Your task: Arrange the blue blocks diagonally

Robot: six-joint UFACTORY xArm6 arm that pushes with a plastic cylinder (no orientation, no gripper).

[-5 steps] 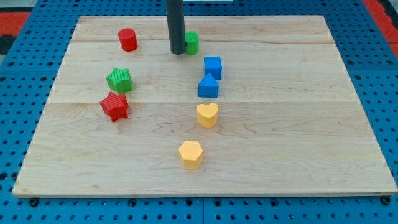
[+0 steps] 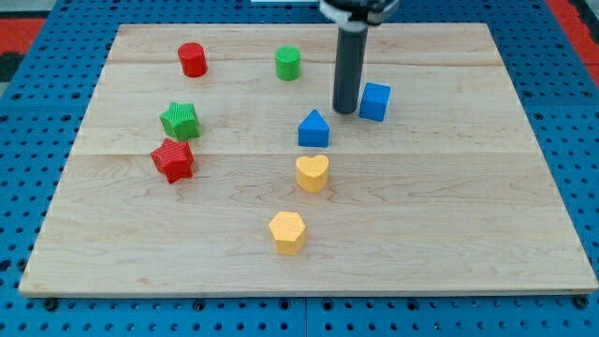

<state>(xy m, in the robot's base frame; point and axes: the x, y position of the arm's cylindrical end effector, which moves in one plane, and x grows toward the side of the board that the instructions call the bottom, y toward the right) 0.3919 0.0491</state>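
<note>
A blue cube [image 2: 375,101] sits right of the board's centre, toward the view's top. A blue triangular block [image 2: 314,129] lies down and to the left of it. My tip [image 2: 345,110] rests on the board just left of the blue cube, touching or nearly touching its left side, and up and to the right of the blue triangular block. The two blue blocks stand apart on a slant line.
A red cylinder [image 2: 192,59] and a green cylinder [image 2: 288,64] stand near the top. A green star [image 2: 180,120] and a red star [image 2: 173,159] lie at the left. A yellow heart [image 2: 312,173] and a yellow hexagon [image 2: 286,232] lie below the blue triangular block.
My tip moved from beside the green cylinder to the right and down. The blue cube slid to the right, away from the blue triangular block. The green cylinder now shows in full.
</note>
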